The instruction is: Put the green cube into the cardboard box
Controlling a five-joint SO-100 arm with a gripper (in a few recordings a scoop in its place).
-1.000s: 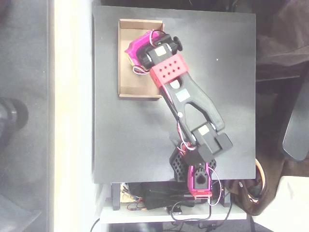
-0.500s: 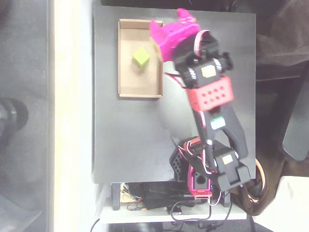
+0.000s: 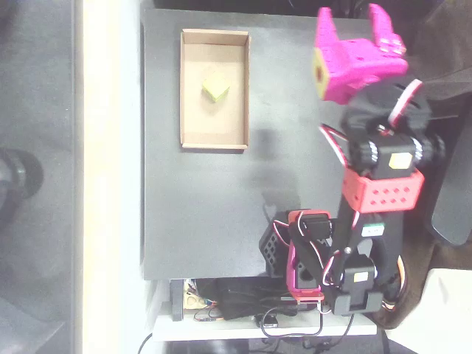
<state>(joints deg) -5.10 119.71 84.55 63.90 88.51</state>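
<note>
Green cube resting on floor of cardboard box, toward far end, near middle. Box at far left of black table. Pink gripper at far right, well apart from box, fingers spread, holding nothing.

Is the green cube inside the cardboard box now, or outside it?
Inside. The green cube rests on the floor of the cardboard box, in its upper half, clear of all walls, with the end effector far away.

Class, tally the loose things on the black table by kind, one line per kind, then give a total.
Green cube: 1
Cardboard box: 1
Total: 2
</note>
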